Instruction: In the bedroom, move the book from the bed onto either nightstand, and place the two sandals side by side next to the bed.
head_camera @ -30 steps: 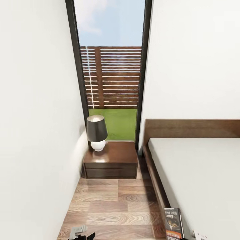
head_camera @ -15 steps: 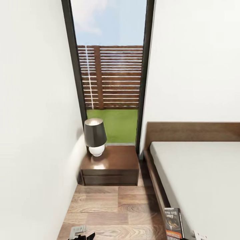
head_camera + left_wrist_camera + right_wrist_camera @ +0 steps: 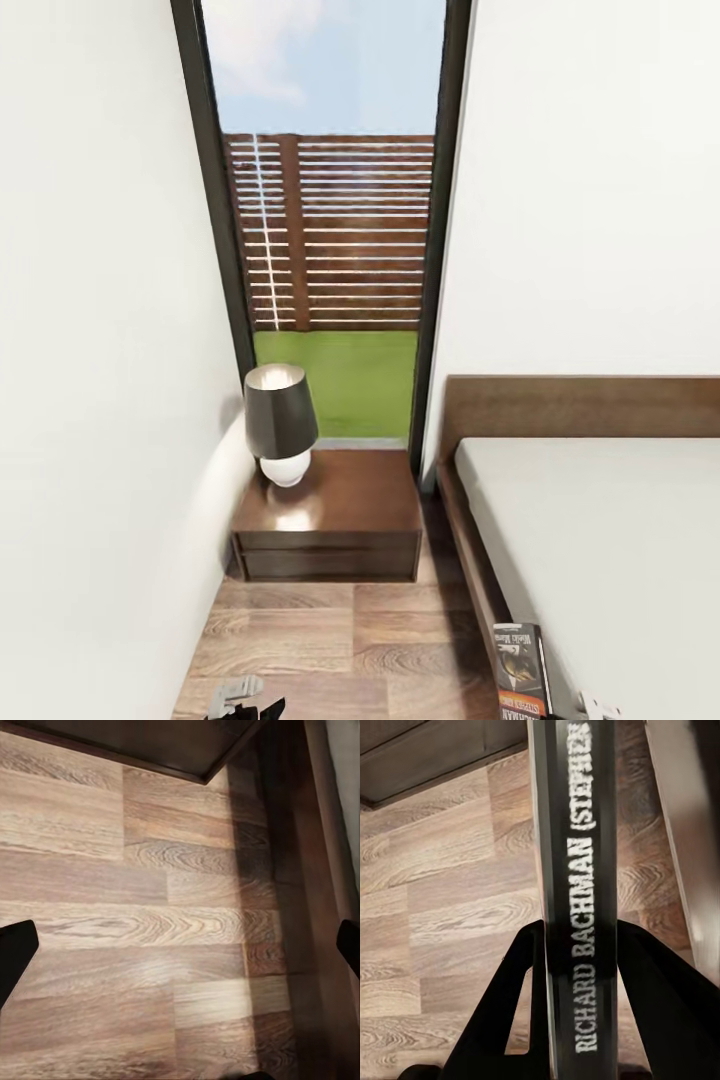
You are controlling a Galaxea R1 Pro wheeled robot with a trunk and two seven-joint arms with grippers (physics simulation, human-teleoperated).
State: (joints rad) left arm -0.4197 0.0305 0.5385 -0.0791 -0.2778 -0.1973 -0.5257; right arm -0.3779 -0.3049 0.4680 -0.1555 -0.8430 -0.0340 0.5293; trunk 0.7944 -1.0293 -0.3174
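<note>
From the head camera we look down a narrow strip of wooden floor (image 3: 330, 640) between a white wall (image 3: 100, 400) and the bed (image 3: 610, 540), whose pale mattress and dark headboard fill the right side. At the far end stands the nightstand (image 3: 330, 525), set against a tall window (image 3: 330, 220), with a lamp (image 3: 280, 425) on its left rear corner; its top is otherwise bare. The book (image 3: 521, 668) sits at the lower edge of that view, upright beside the bed frame. In the right wrist camera we see our right gripper (image 3: 577, 945) clamped on the book (image 3: 574, 870), one dark finger on each cover, the spine with white lettering facing the camera. In the left wrist camera our left gripper (image 3: 180, 945) is spread wide over the floor, nothing between its fingertips (image 3: 15, 952), with the nightstand corner (image 3: 150, 742) ahead.
</note>
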